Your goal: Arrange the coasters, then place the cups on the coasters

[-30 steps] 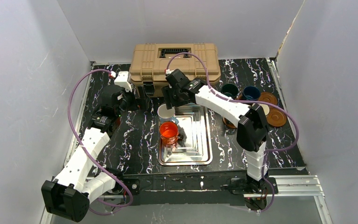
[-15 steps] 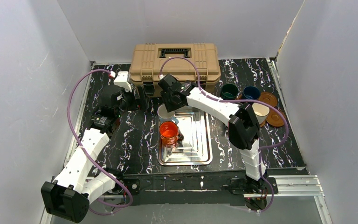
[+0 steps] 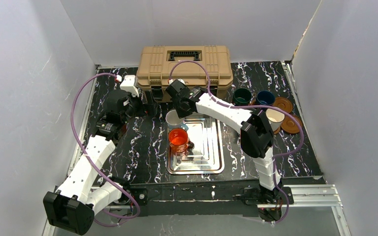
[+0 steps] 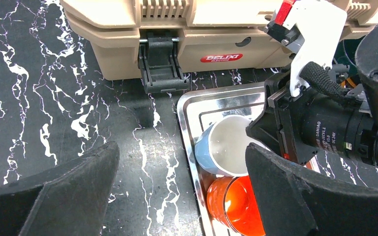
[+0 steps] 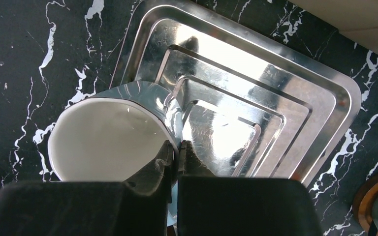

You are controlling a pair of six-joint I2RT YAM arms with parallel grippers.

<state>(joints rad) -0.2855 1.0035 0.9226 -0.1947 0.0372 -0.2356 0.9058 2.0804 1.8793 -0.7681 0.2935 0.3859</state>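
A cup, white inside and pale blue outside [image 3: 176,119] [image 5: 103,142] [image 4: 225,146], stands at the far left corner of the steel tray [image 3: 207,150] [image 5: 275,93]. My right gripper [image 3: 182,111] [image 5: 178,147] is shut on its rim, one finger inside and one outside. An orange cup [image 3: 178,138] [image 4: 234,199] stands on the tray just in front of it. My left gripper [image 3: 150,109] [image 4: 182,157] hangs open and holds nothing, left of the tray. At the right stand a teal cup [image 3: 241,95], a navy cup [image 3: 265,97] and a cream cup [image 3: 274,117], beside brown coasters [image 3: 283,103] [image 3: 294,125].
The tan toolbox [image 3: 184,64] [image 4: 177,29] stands at the back, right behind both grippers. White walls close in the black marble table [image 3: 142,147] on three sides. The right arm reaches across the tray from the right.
My right gripper has slid a little to the left and its jaws have closed on the white cup's rim. The left arm and the other cups have not moved.
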